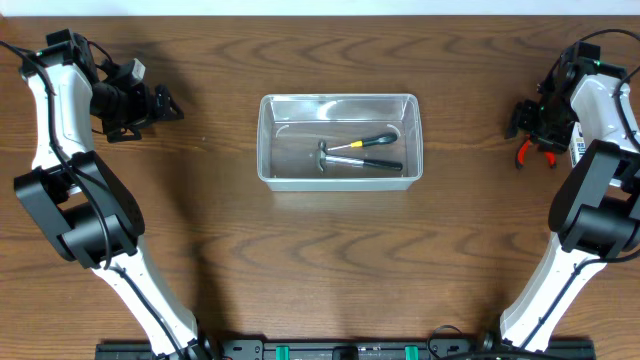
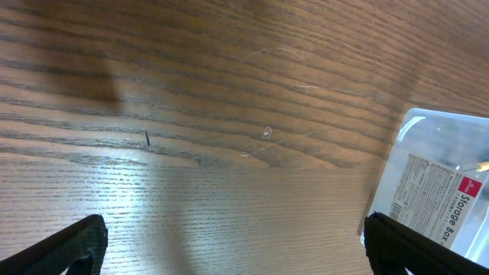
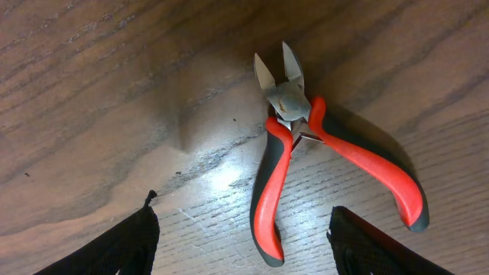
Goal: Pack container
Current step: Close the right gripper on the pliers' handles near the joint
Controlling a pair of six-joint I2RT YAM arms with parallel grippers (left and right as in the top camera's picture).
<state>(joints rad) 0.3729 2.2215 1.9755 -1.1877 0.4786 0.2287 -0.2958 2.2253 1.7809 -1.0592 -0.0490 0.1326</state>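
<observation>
Container (image 1: pixel 340 97) mid-frame on table (image 1: pixel 200 230); hammer (image 1: pixel 350 160) and screwdriver (image 1: pixel 372 141) inside. Left gripper (image 2: pixel 234 229) upper left, fingers spread wide, holding nothing. Right gripper (image 3: pixel 244 221) upper right, fingers wide, over red pliers (image 3: pixel 286 164), not gripping.

Bare wooden table (image 1: pixel 300 260) wide open in front of, behind and to both sides of the central clear container (image 1: pixel 266 140), open on top, walls the only barrier, two hand tools (image 1: pixel 355 152) lying across the middle of its floor with free floor along the back wall. At far right, red-handled cutters (image 3: pixel 306 153) flat on the wood between the spread fingers of the right gripper (image 3: pixel 243 206), one handle tip close to a finger. At far left, bare wood between the wide-set fingers of the left gripper (image 2: pixel 234 221), container corner near one finger.
</observation>
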